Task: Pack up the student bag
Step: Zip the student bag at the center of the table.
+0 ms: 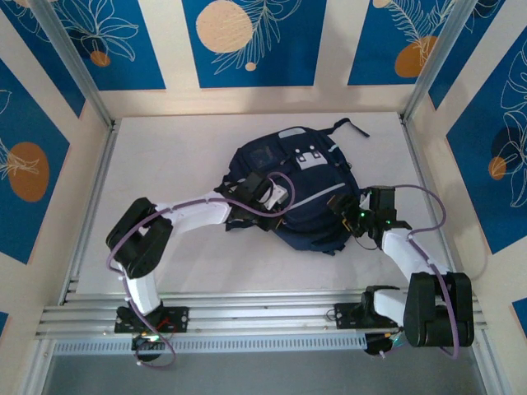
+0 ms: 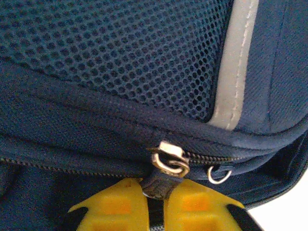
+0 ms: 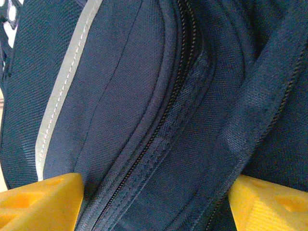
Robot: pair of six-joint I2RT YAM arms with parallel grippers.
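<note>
Two arms reach in to one big thing, the student bag (image 1: 296, 185). It is dark blue and it lies flat in the middle of the white counter (image 1: 181, 148). Its light grey patch (image 1: 311, 158) faces up, near the far end of the bag.

Your left tool (image 1: 265, 192) sits on the left side of the bag. Look at the left wrist view: the left tool (image 2: 155, 202) is shut tight, and its two yellow fingers (image 2: 115, 207) press together on the black zip pull (image 2: 156, 185). The pull hangs from a metal slider (image 2: 168, 156), and the slider sits on a closed zip line. A small metal ring (image 2: 220, 174) hangs just beside it, to the right. Above the zip you can see a blue net pocket (image 2: 120, 48) and a grey stripe (image 2: 236, 62).

Your right tool (image 1: 360, 216) is at the near right side of the bag. In the right wrist view, the right tool (image 3: 154, 192) stands wide open. One yellow finger (image 3: 43, 199) is at the left and the other is at the right, well apart. The blue cloth of the bag is in the gap between them. A zip line (image 3: 159, 130) runs up through that cloth, and it is partly open near the top of the view. A grey stripe (image 3: 62, 82) runs along the left of it. You cannot tell if the fingers press on the cloth or just sit next to it
</note>
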